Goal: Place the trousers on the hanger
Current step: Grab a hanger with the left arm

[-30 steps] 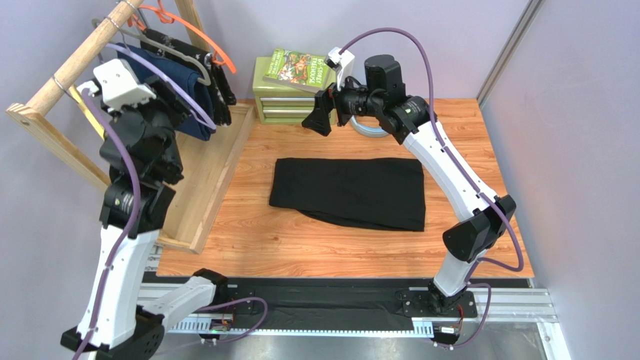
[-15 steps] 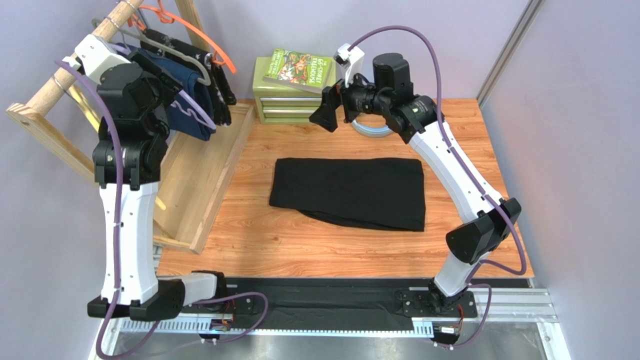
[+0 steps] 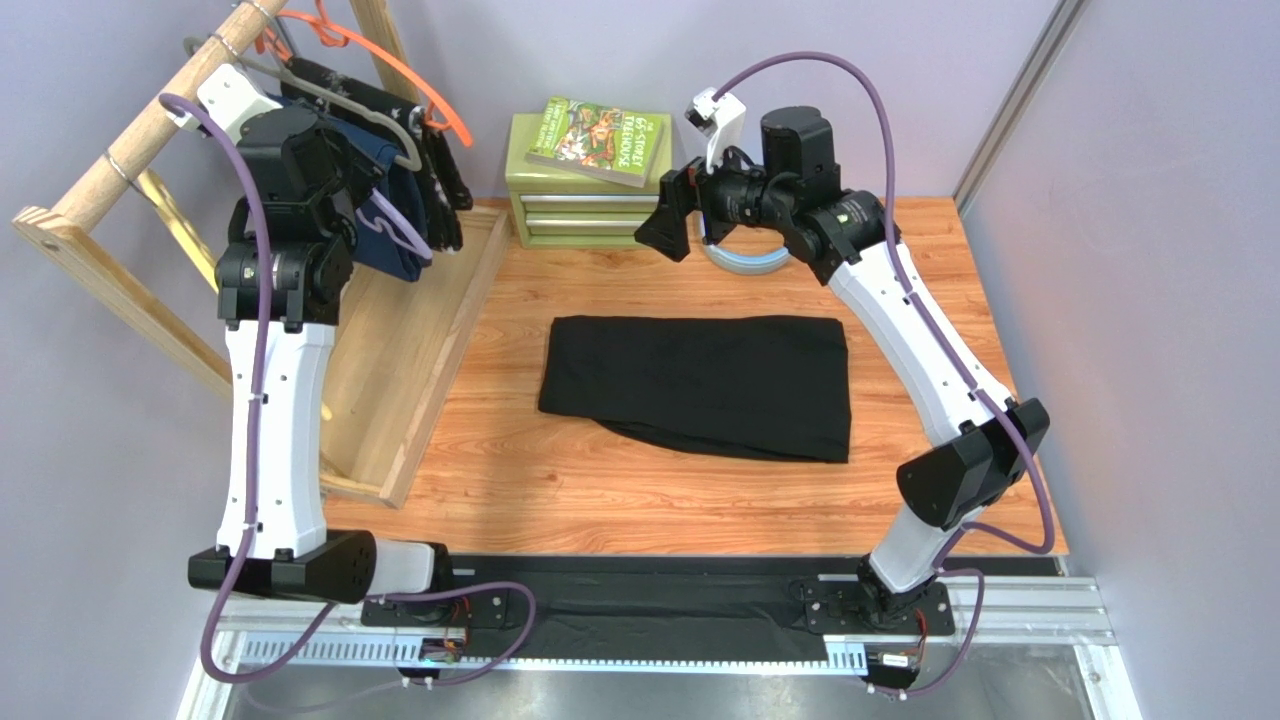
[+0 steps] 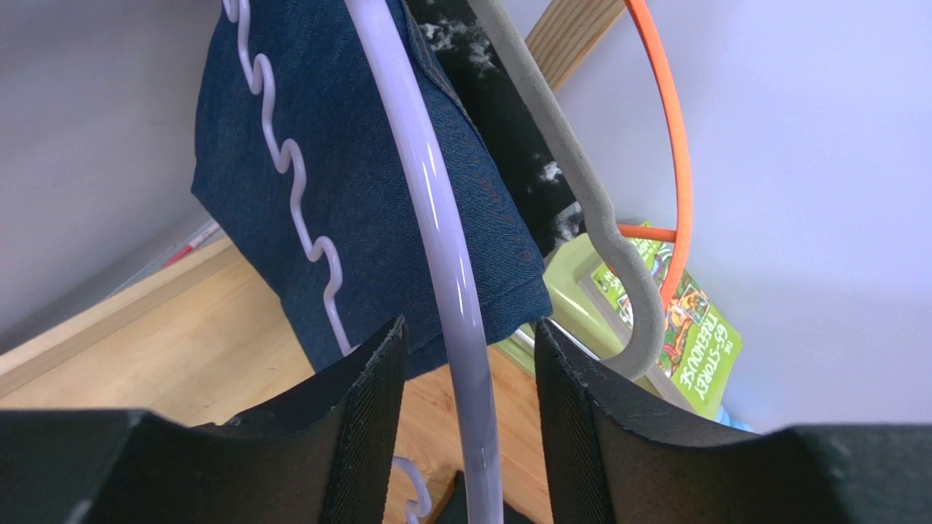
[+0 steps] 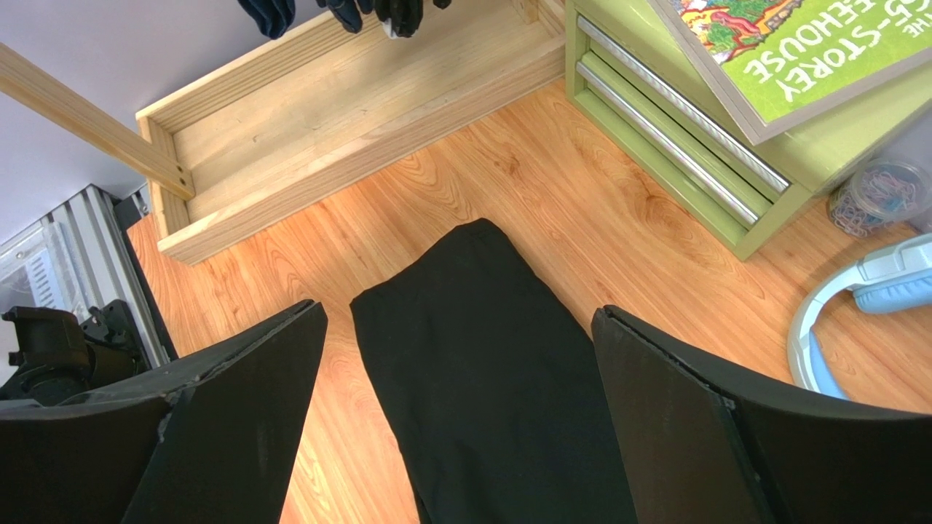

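Off the bench's point(image 3: 601, 495) far-left corner, my left gripper point(image 4: 468, 360) is straddling the hanger point(image 4: 416, 175), jaws parted and not pinching it. The trousers point(image 3: 696, 384) are lying folded mid-bench. My right gripper point(image 5: 457, 328) is hovering near the far edge, jaws spread wide.

The wood-grain table point(image 3: 962, 300) carries the black trousers point(image 3: 699, 386), folded flat near its middle, a small green drawer unit point(image 3: 579, 206) at the back edge, a pale blue and white ring-shaped object point(image 3: 747, 267) just right of that unit, and a long wooden tray point(image 3: 413, 375) along its left edge.
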### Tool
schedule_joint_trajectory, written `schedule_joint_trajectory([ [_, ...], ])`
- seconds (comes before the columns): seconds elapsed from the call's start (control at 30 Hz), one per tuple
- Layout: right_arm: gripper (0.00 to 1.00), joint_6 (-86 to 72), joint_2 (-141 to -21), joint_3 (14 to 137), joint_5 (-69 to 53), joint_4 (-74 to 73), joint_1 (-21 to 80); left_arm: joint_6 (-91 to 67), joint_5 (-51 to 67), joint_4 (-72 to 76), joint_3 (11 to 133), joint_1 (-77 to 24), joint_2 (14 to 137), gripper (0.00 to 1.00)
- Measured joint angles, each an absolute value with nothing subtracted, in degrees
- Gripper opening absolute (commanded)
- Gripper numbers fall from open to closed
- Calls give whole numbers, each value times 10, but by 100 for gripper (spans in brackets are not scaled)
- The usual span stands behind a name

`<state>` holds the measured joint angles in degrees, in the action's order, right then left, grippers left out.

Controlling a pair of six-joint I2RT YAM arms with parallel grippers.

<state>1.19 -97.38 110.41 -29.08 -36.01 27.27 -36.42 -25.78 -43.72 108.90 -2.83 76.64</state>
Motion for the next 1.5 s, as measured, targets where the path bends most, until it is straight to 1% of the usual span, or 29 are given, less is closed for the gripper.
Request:
schedule_joint_trajectory([
  [0.03, 100, 11, -974, 1104, -291, -361, 272, -365, -258, -436, 1088, -28, 768, 47],
  [0.1, 100, 11, -974, 1102, -292, -362, 267, -367, -258, -434, 1087, -28, 770, 41],
  [0.13, 100, 11, -974, 1101, -292, -362, 264, -368, -258, -433, 1085, -28, 771, 36],
  [0.2, 100, 10, -974, 1099, -293, -362, 261, -369, -258, -427, 1081, -28, 771, 31],
  [0.23, 100, 10, -974, 1098, -294, -362, 260, -369, -258, -423, 1079, -28, 771, 26],
  [0.3, 100, 10, -974, 1097, -295, -362, 258, -371, -258, -418, 1074, -28, 770, 21],
  [0.33, 100, 10, -974, 1096, -296, -362, 257, -371, -258, -415, 1072, -28, 770, 14],
  [0.4, 100, 10, -974, 1096, -296, -362, 257, -370, -260, -408, 1069, -27, 768, 6],
  [0.5, 100, 3, -974, 1096, -301, -362, 257, -367, -257, -401, 1068, -23, 763, 1],
  [0.83, 100, -7, -974, 1096, -308, -362, 257, -318, -248, -352, 1043, -35, 731, 0],
  [1.13, 100, -6, -974, 1096, -310, -362, 257, -260, -272, -307, 1008, -74, 714, 0],
  [1.33, 100, -1, -974, 1096, -310, -370, 255, -237, -274, -304, 944, -118, 672, 0],
  [1.5, 100, 7, -974, 1095, -310, -375, 253, -226, -276, -307, 896, -134, 637, 0],
])
